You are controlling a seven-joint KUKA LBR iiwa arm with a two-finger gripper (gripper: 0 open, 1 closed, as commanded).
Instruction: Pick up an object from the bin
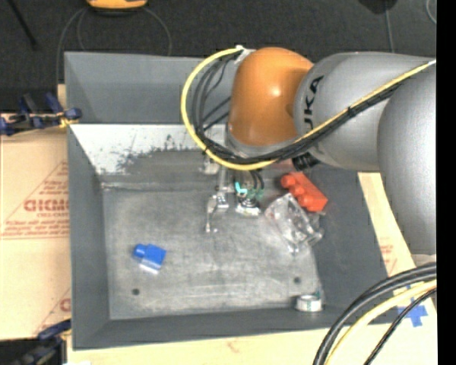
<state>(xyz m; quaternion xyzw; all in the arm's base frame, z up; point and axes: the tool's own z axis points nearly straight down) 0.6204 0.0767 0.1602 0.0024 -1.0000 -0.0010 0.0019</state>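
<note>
1. a small blue plastic piece (149, 256) lies well apart from the jaws, to their left and nearer the front wall, alone on the floor of the grey metal bin (83, 204). i judge it light and stiff. it has a blocky body, so a grip across its short sides should hold, and there is free room all round it.
2. the jaws hang under the orange wrist cover (266, 97), low over bare floor. they look released, standing apart with nothing between them. the cover and cables hide their upper part, so how wide they stand is hard to read.
3. a crumpled clear plastic thing (292, 223) lies just to the right of the jaws and is the nearest thing to them. it is probably very light, thin, springy and slippery, and likely to buckle when squeezed. a raised fold would be the best place to take hold. its outline melts into the grey floor, and whether it is a wrapper or a moulded shell i cannot tell.
4. a red block (304, 191) lies to the right of the jaws and a little behind them. it is touching or overlapping the clear plastic, and its far end is hidden under the arm. it looks stiff and light, so grip it across the narrow width.
5. a small silvery round piece (309, 303) sits far to the right and front of the jaws, in the bin's corner. it is low and round, so awkward to pinch, and too small to identify.
</note>
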